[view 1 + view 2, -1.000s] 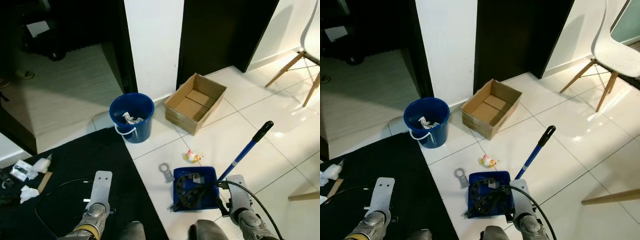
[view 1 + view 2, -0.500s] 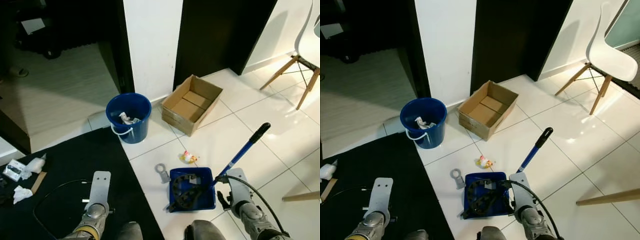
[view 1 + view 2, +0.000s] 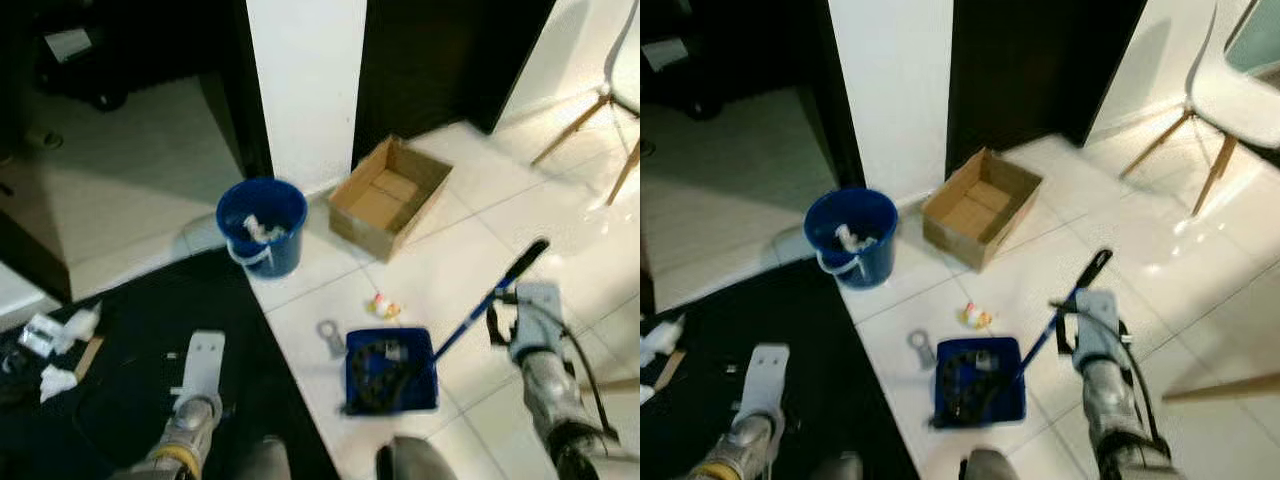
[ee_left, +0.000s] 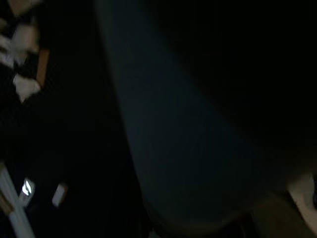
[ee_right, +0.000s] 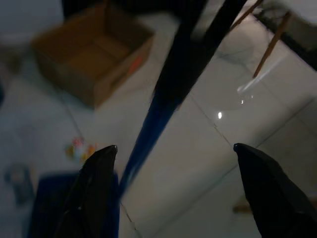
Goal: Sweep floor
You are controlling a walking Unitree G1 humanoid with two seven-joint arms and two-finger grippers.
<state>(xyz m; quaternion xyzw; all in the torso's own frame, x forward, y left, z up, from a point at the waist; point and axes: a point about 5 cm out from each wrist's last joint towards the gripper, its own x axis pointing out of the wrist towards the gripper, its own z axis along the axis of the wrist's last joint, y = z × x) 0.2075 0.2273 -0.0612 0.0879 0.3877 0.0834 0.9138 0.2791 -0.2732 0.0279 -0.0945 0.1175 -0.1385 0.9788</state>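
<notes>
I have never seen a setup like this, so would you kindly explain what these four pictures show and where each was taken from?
This is a humanoid robot tidying a floor. Two pictures come from its head, looking down; two from cameras on its wrists. On the white tiles sit a blue bucket, a cardboard box, a small colourful scrap and a blue dustpan with a long handle. The right gripper, fingers open, is beside that handle, holding nothing. The left gripper hangs idle above a black mat; its wrist picture is nearly dark.

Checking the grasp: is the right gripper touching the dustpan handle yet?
Apart. In the right wrist view, the handle runs between the open right gripper fingers with floor visible on both sides.
</notes>
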